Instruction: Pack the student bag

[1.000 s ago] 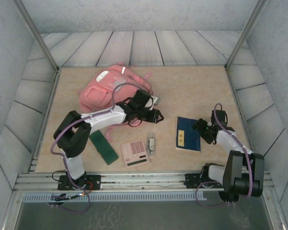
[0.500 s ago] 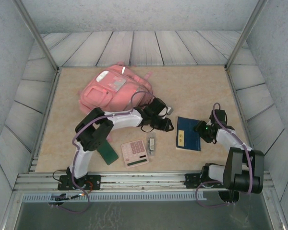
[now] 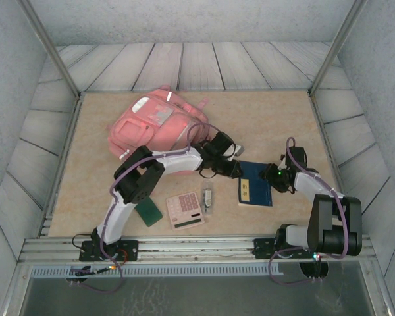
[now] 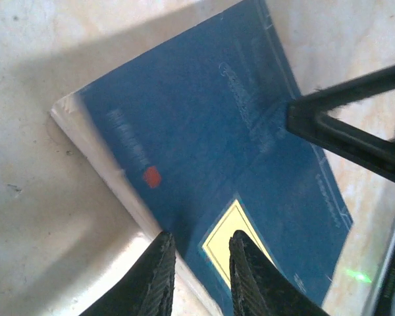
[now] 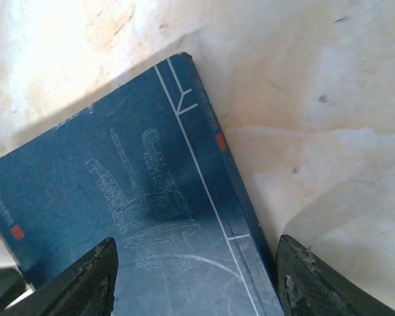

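Observation:
The student bag (image 3: 155,124), a pink backpack, lies at the back left of the table. A blue book (image 3: 255,186) with a yellow label (image 4: 232,242) lies flat right of centre. My left gripper (image 3: 236,170) hovers over the book's far-left corner, its jaws a narrow gap apart. One finger sits over the white page edge, the other over the label. My right gripper (image 3: 274,176) stands open and wide (image 5: 197,283) across the book's spine edge (image 5: 232,171). One of its fingers (image 4: 349,131) shows over the cover.
A pink calculator (image 3: 185,209), a small grey item (image 3: 208,199) and a green notebook (image 3: 147,212) lie near the front, left of the book. Grey walls enclose the table on three sides.
My left arm swung right from beside the bag to the book's left corner, its jaws narrowing. My right gripper slid left onto the book's right edge, and the book shifted slightly left.

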Action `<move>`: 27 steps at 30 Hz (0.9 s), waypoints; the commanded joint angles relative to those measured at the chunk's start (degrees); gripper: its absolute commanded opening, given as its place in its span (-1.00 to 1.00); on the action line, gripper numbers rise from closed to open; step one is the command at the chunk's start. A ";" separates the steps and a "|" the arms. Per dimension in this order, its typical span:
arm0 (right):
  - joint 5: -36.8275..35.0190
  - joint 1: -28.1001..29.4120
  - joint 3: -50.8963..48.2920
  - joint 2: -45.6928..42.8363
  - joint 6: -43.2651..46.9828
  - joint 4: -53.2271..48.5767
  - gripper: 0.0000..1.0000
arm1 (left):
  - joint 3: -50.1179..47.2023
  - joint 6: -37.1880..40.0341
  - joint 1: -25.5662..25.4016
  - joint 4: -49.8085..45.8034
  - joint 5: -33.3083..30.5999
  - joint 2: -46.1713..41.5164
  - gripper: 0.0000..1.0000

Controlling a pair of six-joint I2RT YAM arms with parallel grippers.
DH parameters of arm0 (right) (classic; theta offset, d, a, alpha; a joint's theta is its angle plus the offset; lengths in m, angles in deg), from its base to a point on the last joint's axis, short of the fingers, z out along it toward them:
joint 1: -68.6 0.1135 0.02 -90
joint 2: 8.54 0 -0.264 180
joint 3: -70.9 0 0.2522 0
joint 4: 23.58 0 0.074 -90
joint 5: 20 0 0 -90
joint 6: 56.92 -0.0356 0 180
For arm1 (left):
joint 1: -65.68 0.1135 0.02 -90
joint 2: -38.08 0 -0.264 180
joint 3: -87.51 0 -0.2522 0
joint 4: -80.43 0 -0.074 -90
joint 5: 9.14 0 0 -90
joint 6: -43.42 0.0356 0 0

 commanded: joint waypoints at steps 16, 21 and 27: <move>15.57 0.48 -0.40 0.77 2.30 -7.13 0.15 | 6.48 1.62 2.29 -8.61 -5.46 6.13 -0.53; 22.37 0.47 1.53 -1.61 2.70 -6.39 0.06 | 4.71 1.81 2.84 -8.62 -5.35 5.92 -0.53; 27.86 0.46 0.64 -4.95 -1.11 -0.02 0.04 | 3.12 1.06 2.95 -7.57 -4.91 5.72 -0.54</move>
